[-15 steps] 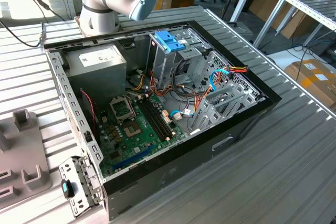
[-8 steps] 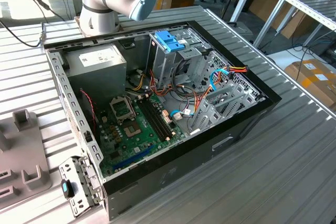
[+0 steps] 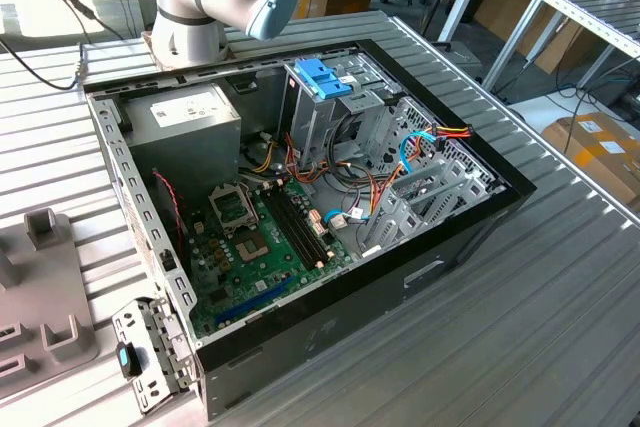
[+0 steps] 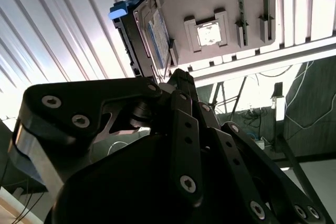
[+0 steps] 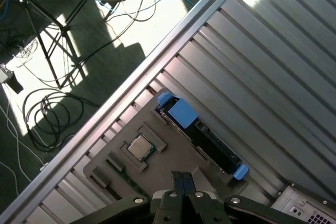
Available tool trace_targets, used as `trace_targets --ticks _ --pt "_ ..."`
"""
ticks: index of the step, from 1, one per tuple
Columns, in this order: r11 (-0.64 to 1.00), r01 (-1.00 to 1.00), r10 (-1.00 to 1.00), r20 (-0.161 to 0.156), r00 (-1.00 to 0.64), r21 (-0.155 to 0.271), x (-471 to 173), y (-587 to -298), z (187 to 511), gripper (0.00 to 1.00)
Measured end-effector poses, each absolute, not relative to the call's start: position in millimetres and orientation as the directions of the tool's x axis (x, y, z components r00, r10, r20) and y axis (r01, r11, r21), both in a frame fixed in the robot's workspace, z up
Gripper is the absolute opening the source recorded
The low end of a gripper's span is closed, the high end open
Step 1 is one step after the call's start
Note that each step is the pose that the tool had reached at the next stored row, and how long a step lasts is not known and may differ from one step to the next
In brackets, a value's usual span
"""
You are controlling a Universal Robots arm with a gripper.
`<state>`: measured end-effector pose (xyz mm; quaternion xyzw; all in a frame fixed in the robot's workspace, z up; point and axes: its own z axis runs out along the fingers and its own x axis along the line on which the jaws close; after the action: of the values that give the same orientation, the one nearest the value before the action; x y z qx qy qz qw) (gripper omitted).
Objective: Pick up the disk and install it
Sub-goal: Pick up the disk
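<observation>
Ribbed metal table (image 5: 273,51), the disk (image 5: 207,137) on edge in a grey holder (image 5: 168,162), gripper (image 5: 182,179) nearby, fingers (image 5: 177,183) together, empty.

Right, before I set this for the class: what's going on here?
A robot arm's gripper hovers over the disk, shut, holding nothing and not touching it. The disk stands on edge in a grey holder on the ribbed table, near a processor chip seated in the same holder. In the exterior view, the open computer case lies on the table, its drive cage topped by a blue handle. The disk is not yet picked up.
</observation>
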<state>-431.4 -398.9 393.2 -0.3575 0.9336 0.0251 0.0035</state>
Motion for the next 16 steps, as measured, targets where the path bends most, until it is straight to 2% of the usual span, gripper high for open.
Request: trace_targets --ticks 16 --pt "0.711 -0.701 -0.701 -0.024 -0.713 0.044 -431.4 -398.9 393.2 0.11"
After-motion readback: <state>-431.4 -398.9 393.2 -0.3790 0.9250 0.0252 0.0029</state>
